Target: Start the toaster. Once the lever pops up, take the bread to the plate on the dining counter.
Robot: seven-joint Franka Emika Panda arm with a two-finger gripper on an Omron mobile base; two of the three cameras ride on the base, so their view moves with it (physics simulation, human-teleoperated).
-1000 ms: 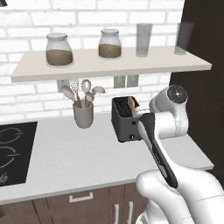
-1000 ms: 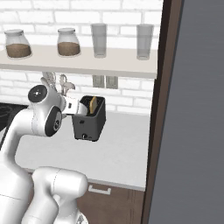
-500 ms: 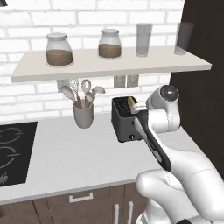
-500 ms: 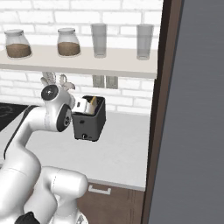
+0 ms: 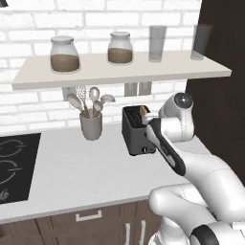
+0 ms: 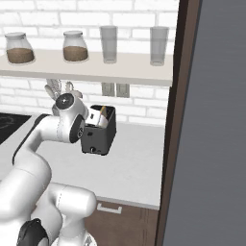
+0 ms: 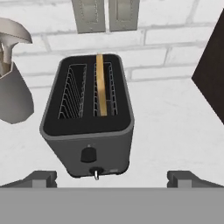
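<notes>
Gripper (image 7: 112,178) spread wide, hanging above the toaster (image 7: 87,120), its lever (image 7: 96,173) ahead of the fingertips and left of the middle between them.

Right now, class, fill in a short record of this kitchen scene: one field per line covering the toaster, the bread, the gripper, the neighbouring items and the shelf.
toaster: dark grey toaster on the white counter, two slots on top, knob and lever low on its front
bread: slice standing on edge in the right-hand slot as the hand view shows it; other slot empty
gripper: gripper open, facing the toaster's front from above, holding nothing
beside toaster: grey utensil cup with spoons
shelf: two jars, two glasses
</notes>
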